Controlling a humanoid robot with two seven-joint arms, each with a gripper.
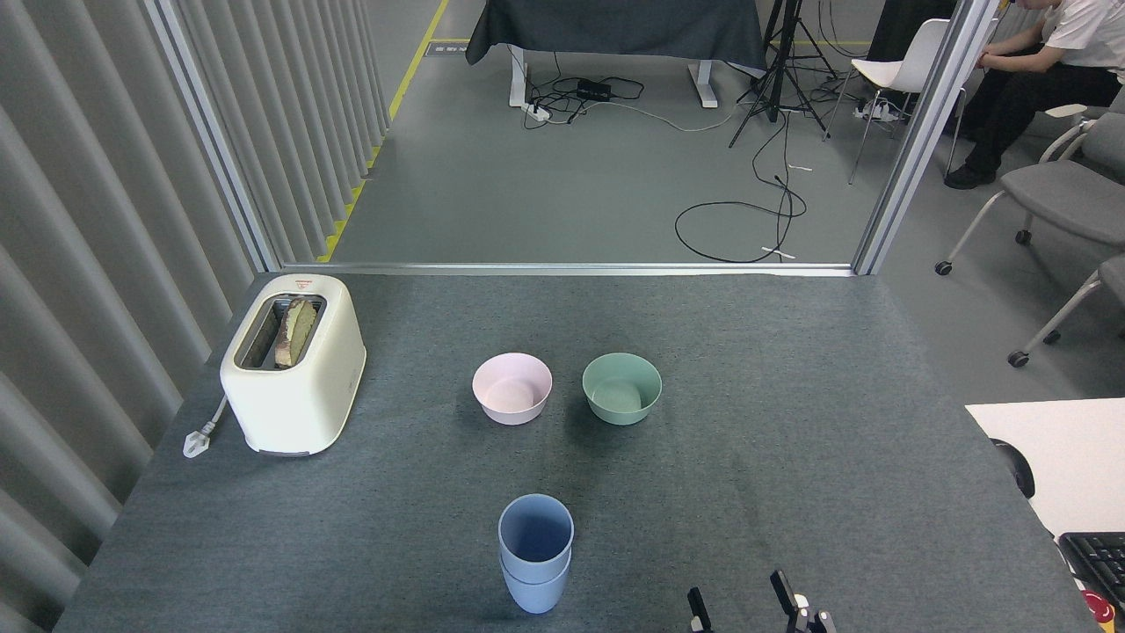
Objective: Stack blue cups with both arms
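Two blue cups stand nested near the table's front edge, just left of centre. The upper cup (536, 532) sits upright inside the lower cup (533, 594). Nothing touches the stack. Only the black fingertips of my right gripper (740, 602) poke up at the bottom edge, well to the right of the cups. One fingertip (697, 608) and another (781, 592) stand apart with nothing between them, so the gripper is open. My left gripper is out of view.
A pink bowl (511, 388) and a green bowl (621, 388) sit side by side at mid-table. A cream toaster (293, 362) holding bread stands at the left, its plug beside it. A white desk (1055, 457) adjoins the right edge.
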